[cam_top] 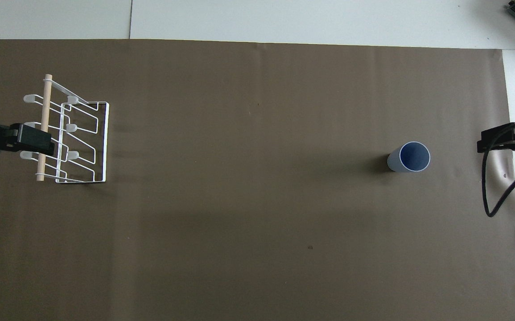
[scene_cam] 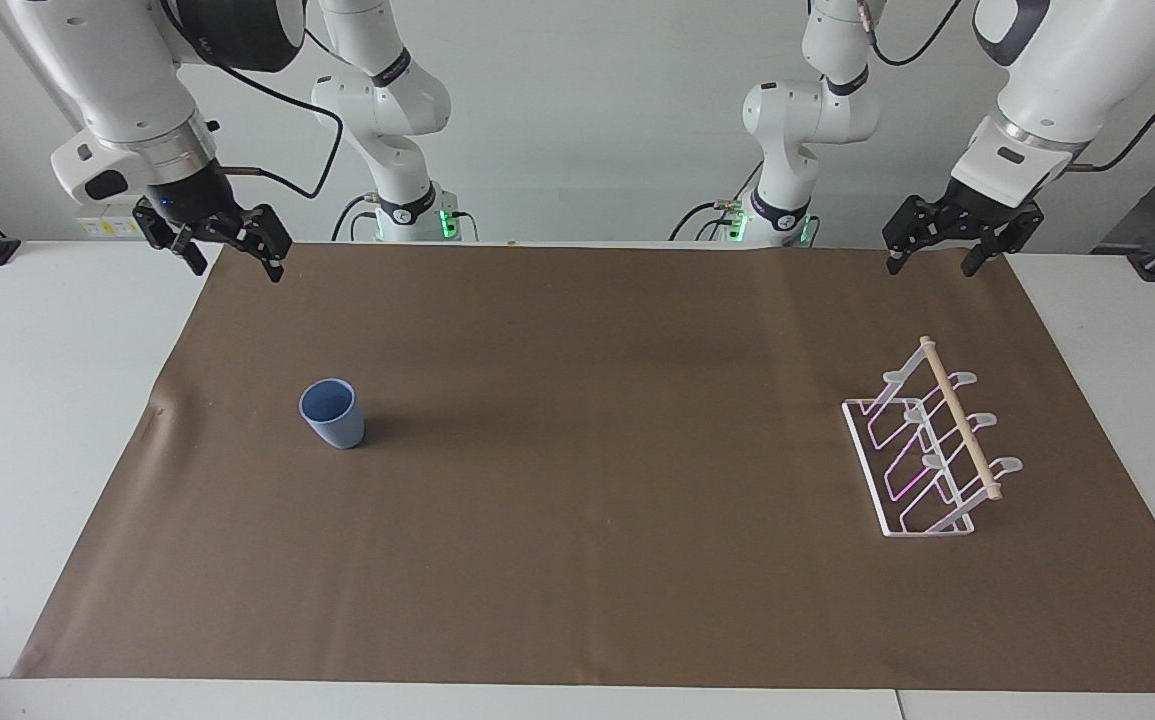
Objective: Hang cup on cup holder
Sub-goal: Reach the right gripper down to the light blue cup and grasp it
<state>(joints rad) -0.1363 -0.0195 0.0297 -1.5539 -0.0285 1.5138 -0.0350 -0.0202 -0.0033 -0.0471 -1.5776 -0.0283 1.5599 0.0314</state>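
Cup (scene_cam: 332,414) stands mouth-up at nine o'clock, cup holder (scene_cam: 927,450) at three; right gripper (scene_cam: 234,262) and left gripper (scene_cam: 937,262) wait raised, jaws spread, empty.

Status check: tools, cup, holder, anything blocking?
Both tools, left and right, open, raised, empty. Cup upright on mat, untouched. Holder bare at left arm's end. Nothing between them.

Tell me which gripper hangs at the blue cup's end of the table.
The right gripper, open, over the brown mat's end nearest the light-blue plastic cup; the left gripper hangs near the white wire rack.
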